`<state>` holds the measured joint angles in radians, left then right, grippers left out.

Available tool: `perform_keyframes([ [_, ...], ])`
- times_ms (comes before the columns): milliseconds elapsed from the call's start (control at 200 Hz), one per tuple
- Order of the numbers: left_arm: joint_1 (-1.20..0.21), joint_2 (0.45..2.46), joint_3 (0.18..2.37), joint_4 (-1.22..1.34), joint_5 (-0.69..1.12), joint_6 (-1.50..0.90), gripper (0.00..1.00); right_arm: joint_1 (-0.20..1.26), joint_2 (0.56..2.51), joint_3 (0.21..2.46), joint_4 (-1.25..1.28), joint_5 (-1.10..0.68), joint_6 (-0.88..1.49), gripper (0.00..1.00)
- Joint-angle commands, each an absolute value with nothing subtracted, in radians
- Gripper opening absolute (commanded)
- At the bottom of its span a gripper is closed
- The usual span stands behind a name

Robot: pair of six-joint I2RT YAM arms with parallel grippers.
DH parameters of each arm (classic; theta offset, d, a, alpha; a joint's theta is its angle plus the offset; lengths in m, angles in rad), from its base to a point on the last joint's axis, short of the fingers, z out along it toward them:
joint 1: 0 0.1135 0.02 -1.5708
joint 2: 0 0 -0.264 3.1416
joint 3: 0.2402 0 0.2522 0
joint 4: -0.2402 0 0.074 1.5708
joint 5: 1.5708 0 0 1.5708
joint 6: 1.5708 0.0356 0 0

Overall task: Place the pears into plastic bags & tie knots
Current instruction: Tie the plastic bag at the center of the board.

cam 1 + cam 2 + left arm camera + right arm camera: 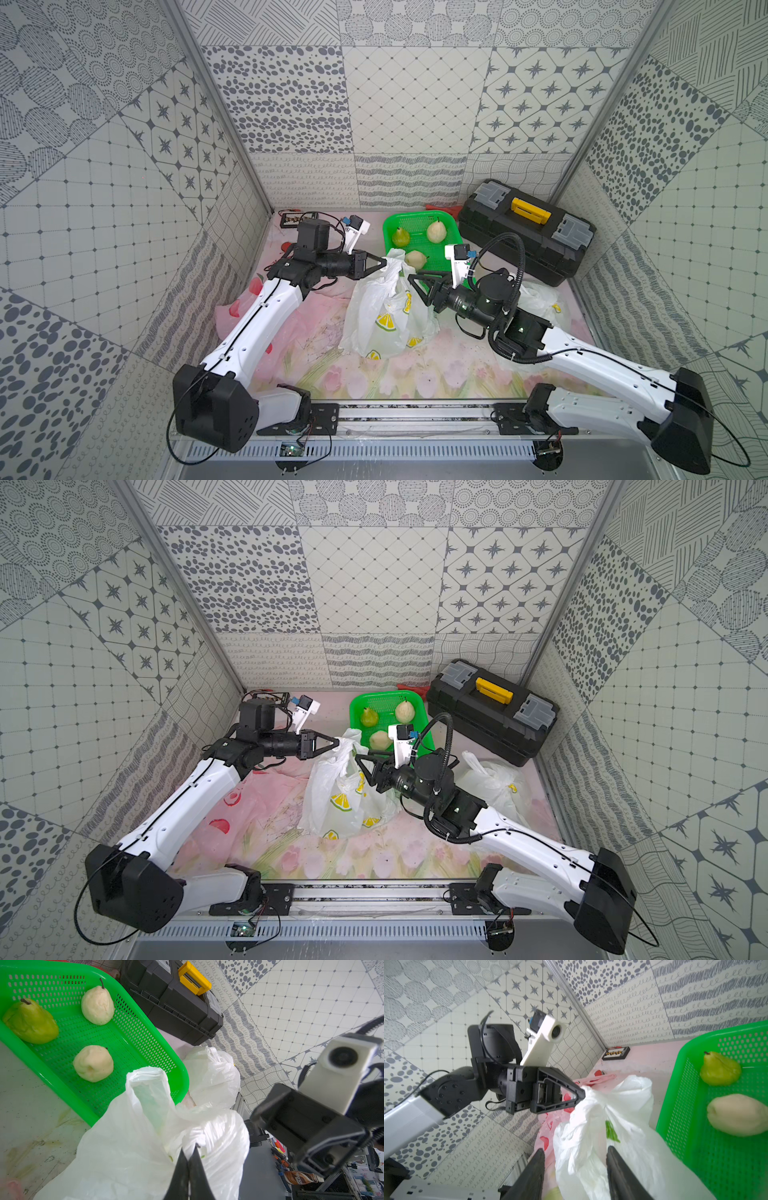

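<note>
Left wrist view: my left gripper (pixel 189 1148) is clenched on the lemon-print bag (pixel 124 1136) handle. In a top view the bag stands mid-table, long axis 6-to-12 o'clock, handles toward 12. My right gripper (pixel 575 1148) is released, jaws just right of the plastic. Three pears (pixel 436 232) sit in the green basket (pixel 386 226) at the bag's 12 o'clock.

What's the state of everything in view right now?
lemon bag: upright, no knot visible.
left gripper: shut on lemon bag's top.
right gripper: open, fingers beside that bag.
second white bag: top gathered, looks knotted.
pink bag: flat on table.
pears: three loose in basket.
toolbox: closed.
</note>
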<state>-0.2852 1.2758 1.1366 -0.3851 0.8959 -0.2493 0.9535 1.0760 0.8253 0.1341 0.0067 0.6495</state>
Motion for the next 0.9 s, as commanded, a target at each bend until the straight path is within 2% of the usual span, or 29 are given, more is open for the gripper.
perform_keyframes([
  [0,-0.279,1.278,1.143,-0.385,0.863,-0.212,0.00,1.006,1.125,0.904,-0.103,0.102,0.722,0.45],
  [140,-0.279,1.271,1.137,-0.390,0.863,-0.209,0.00,1.020,1.198,0.958,-0.093,0.097,0.722,0.37],
  [230,-0.279,1.263,1.128,-0.385,0.865,-0.214,0.00,1.020,1.233,0.976,-0.070,0.084,0.708,0.36],
  [455,-0.280,1.247,1.107,-0.364,0.873,-0.230,0.00,1.020,1.311,1.030,-0.034,0.049,0.707,0.38],
  [890,-0.279,1.241,1.106,-0.377,0.866,-0.219,0.00,1.023,1.322,1.047,-0.047,0.026,0.727,0.41],
])
